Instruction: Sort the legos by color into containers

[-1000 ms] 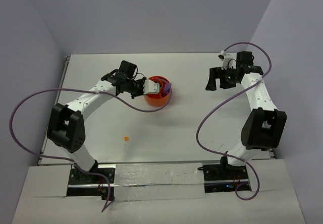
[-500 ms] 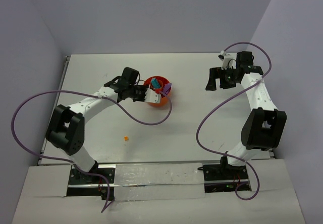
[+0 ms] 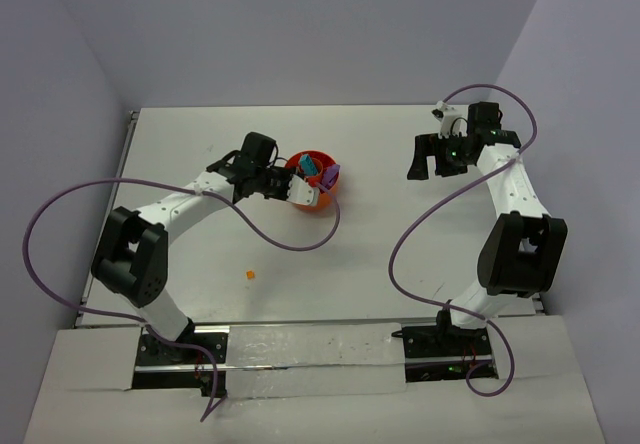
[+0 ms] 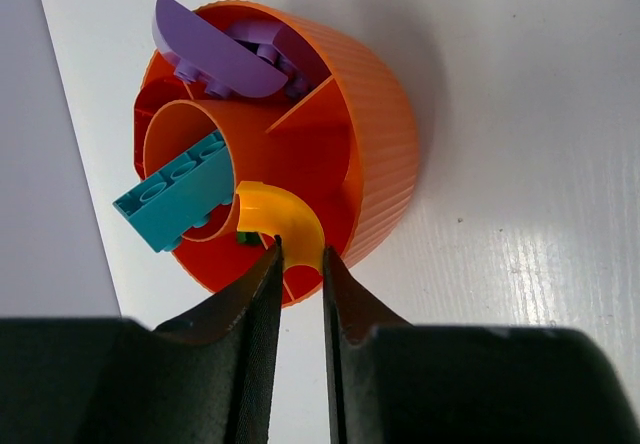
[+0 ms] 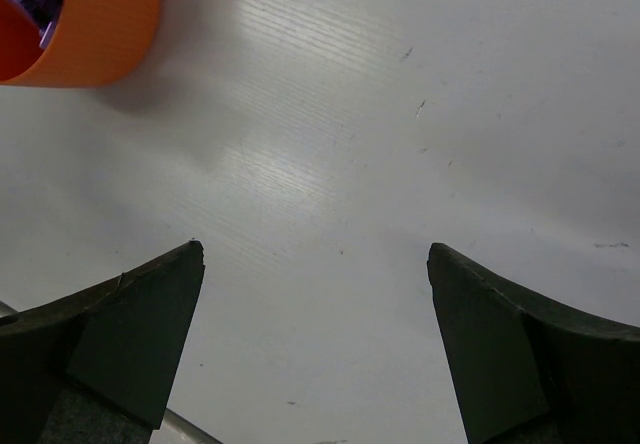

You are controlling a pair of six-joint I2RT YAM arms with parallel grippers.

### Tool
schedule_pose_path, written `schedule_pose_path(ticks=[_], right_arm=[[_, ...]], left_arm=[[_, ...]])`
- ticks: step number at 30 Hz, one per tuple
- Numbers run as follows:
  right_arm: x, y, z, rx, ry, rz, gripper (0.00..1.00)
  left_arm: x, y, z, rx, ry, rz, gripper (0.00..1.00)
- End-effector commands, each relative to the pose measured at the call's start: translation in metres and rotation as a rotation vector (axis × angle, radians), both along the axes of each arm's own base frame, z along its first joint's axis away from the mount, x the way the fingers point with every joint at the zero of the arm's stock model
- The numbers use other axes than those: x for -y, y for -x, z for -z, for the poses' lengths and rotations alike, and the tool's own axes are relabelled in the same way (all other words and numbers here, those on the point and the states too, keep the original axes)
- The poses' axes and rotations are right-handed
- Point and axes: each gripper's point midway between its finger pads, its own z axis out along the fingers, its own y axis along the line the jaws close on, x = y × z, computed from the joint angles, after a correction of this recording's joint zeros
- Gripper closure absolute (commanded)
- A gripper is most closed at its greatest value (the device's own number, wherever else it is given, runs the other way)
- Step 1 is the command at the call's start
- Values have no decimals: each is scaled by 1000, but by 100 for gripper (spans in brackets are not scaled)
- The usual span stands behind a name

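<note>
Left wrist view: left jaws (image 4: 298, 254) narrow, tips pinched on the lower end of a yellow curved brick (image 4: 280, 226).
Orange bowl (image 4: 380, 114): straight ahead of the left jaws, mouth turned toward them, near rim passing beneath the tips.
Teal brick (image 4: 175, 196): left of the tips, poking out of the bowl's central hub.
Purple pieces (image 4: 215, 54): at the far side of the bowl from the tips, one half-round plate sticking out over the rim.
Green bit (image 4: 245, 236): just left of the tips, mostly hidden behind the yellow brick.
Right jaws (image 5: 315, 254): spread wide, gripping nothing, table (image 5: 320, 114) showing between them, bowl well off beyond the left finger.
Tiny orange brick (image 3: 250, 274): on the table, well apart from both jaws, back toward the arm bases.
</note>
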Motion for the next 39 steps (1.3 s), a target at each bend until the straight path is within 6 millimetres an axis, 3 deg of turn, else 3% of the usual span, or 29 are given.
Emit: schedule_pose_path(ticks=[1, 9, 15, 18, 19, 20, 21, 23, 27, 33, 39], right_arm=[[4, -14, -14, 58, 7, 5, 1], [4, -14, -14, 59, 7, 5, 1], [4, -12, -13, 57, 9, 2, 1], [4, -9, -13, 59, 17, -8, 1], [5, -7, -12, 61, 23, -13, 1], [5, -6, -14, 68, 26, -16, 1], [4, -4, -12, 64, 27, -21, 1], [4, -1, -8, 56, 28, -26, 0], [4, 2, 0, 34, 29, -31, 0], [3, 3, 2, 22, 20, -37, 0], [4, 2, -1, 23, 29, -42, 0]], left_arm=[[15, -12, -23, 70, 54, 39, 71], [17, -17, -22, 84, 61, 21, 55], [17, -12, -39, 68, 114, 0, 55], [0, 9, -63, -67, 211, 0, 55], [-19, 20, -71, -148, 219, -25, 55], [-14, 25, -86, -142, 258, 19, 54], [-29, 36, -87, -204, 258, 37, 52], [-59, 87, -70, -411, 177, 83, 49], [-98, 134, -29, -501, 46, 191, 43], [-114, 170, 21, -523, -46, 349, 37], [-114, 176, 60, -400, -148, 442, 37]])
